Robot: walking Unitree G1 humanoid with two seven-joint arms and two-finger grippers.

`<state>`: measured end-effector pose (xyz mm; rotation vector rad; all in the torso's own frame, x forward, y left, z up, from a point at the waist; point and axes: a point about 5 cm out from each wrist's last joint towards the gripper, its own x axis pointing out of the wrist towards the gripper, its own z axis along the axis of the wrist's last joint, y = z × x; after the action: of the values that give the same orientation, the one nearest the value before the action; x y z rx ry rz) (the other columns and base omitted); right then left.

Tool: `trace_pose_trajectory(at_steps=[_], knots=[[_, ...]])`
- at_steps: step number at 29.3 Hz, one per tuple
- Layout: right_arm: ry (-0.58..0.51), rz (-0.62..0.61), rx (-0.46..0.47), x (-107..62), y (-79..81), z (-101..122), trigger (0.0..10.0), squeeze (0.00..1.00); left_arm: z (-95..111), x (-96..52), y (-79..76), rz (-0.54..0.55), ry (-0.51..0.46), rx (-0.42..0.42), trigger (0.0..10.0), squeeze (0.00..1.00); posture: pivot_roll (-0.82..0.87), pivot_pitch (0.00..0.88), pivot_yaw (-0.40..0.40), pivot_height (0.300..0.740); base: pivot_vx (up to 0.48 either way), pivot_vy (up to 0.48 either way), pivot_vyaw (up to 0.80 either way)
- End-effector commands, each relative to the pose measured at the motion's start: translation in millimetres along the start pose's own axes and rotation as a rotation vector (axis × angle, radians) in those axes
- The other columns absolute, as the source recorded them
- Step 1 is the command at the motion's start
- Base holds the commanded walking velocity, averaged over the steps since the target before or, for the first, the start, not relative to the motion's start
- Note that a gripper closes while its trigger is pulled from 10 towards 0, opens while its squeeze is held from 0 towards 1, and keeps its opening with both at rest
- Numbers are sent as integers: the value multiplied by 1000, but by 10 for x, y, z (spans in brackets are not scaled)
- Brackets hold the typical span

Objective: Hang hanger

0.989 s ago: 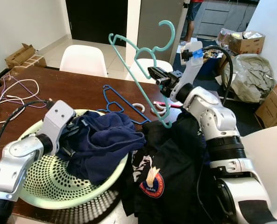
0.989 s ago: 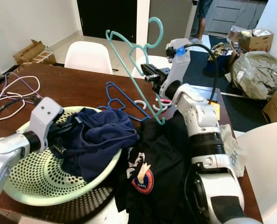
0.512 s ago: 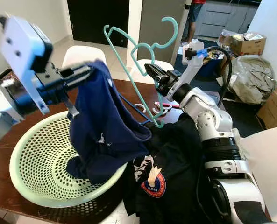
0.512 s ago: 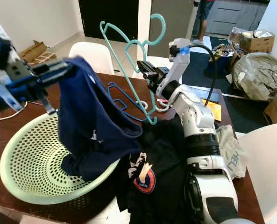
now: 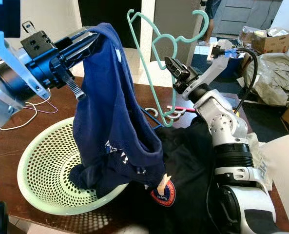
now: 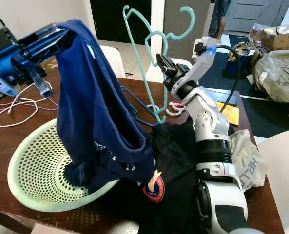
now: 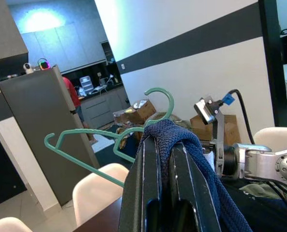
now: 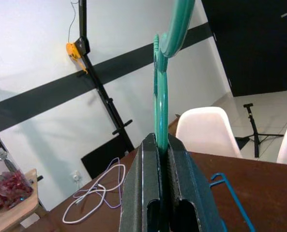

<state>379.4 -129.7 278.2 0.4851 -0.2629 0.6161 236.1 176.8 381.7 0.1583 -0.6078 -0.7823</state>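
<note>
At ten o'clock the left gripper is clamped on a navy garment, which hangs with its tail trailing in the pale green basket. Toward one o'clock the right gripper is pinched on the teal hanger, held tipped on its side with its hook at one. I'd worry the trailing cloth drags the basket, or that the hanger's low shoulder catches the blue hanger lying on the brown table. A black shirt crowds five o'clock. Open air lies between the two arms; white chairs and a person's legs stand beyond the far edge.
</note>
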Motion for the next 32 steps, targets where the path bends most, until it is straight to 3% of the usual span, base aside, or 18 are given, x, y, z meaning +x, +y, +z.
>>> trace_pose_trajectory(at_steps=[1,3,4,6,12,13,15,16,17,19,20,21,24,27,28,29,31,32], knots=[[-37,25,17,14,50,25,10000,0,172,7,78,30,-39,60,10000,0,132,0,0,740,-420,0,0],[-37,25,17,14,50,25,10000,0,172,7,78,30,-39,60,10000,0,132,0,0,740,-420,0,0],[-64,42,39,17,75,37,10000,0,390,64,175,46,-76,128,10000,0,137,0,-1,740,-420,0,0],[-77,46,45,19,82,50,10000,0,482,92,205,46,-92,154,10000,0,135,0,1,740,-418,0,0],[-108,53,56,18,88,102,10000,0,611,138,265,56,-105,214,10000,0,132,0,5,740,-432,0,0],[-120,53,62,11,80,123,10000,0,704,134,412,129,-74,332,10000,0,129,0,5,740,-435,0,0],[-120,53,62,11,80,123,10000,0,704,134,412,129,-74,332,10000,0,129,0,5,740,-435,0,0],[-128,53,65,6,74,136,10000,0,777,121,514,182,-48,421,10000,0,130,0,5,740,-435,0,0],[-128,53,65,6,74,136,10000,0,777,121,514,182,-48,421,10000,0,130,0,5,740,-435,0,0],[-136,53,71,-1,65,146,10000,0,1161,52,894,370,-10,697,10000,0,141,0,13,740,-439,0,0],[-136,53,71,-1,65,146,10000,0,1161,52,894,370,-10,697,10000,0,141,0,13,740,-439,0,0],[-139,53,73,-2,63,145,10000,0,1360,41,997,426,-34,767,10000,0,144,0,12,740,-439,0,0],[-145,54,78,-3,64,144,10000,0,1552,70,1026,449,-65,836,10000,0,143,0,13,740,-441,0,0],[-152,56,83,-9,64,140,10000,0,1807,259,907,399,-160,890,10000,0,143,0,15,740,-442,0,0],[-152,56,83,-9,64,140,10000,0,1807,259,907,399,-160,890,10000,0,143,0,15,740,-442,0,0],[-154,57,84,-13,63,140,10000,0,1852,383,805,343,-201,884,10000,0,140,0,15,740,-446,0,0],[-154,57,84,-13,63,140,10000,0,1852,383,805,343,-201,884,10000,0,140,0,15,740,-446,0,0],[-157,55,85,-17,57,142,10000,0,1824,507,701,273,-228,861,10000,0,137,0,18,740,-450,0,0]])
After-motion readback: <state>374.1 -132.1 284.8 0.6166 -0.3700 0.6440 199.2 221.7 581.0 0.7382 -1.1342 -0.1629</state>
